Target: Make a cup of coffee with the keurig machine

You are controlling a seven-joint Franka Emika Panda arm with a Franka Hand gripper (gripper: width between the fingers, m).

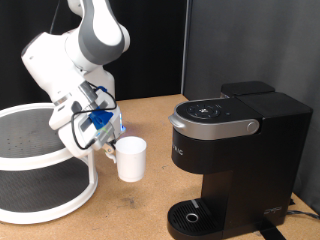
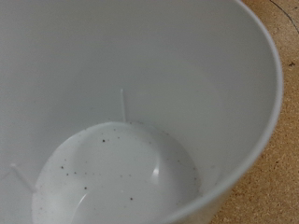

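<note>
Exterior view: one white robot arm [image 1: 85, 45], one small white ceramic cup [image 1: 131, 159], one large boxy matte black keurig machine [image 1: 235, 155] and one white two-tier round rack [image 1: 40, 160] stand on a brown particle-board surface [image 1: 130, 215]. The cup hangs just above the surface, between the rack at the exterior view's left and the machine at the exterior view's right, apart from both. The gripper [image 1: 108, 146] sits against the cup's side toward the exterior view's left, about where a handle would be; its fingertips show there, and as the cup hangs clear of the surface, they are clamped and holding it. The machine's silver-grey lid handle [image 1: 215, 125] is down, with the button panel on top, and the round drip tray [image 1: 190, 215] at its base carries nothing. Both tiers of the rack appear bare.

Wrist view: one container fills the frame, the cup's white interior [image 2: 121, 112]. It holds no liquid; small dark specks dot its bottom. A strip of the brown surface [image 2: 276, 159] shows past the rim. No fingers are visible here.
</note>
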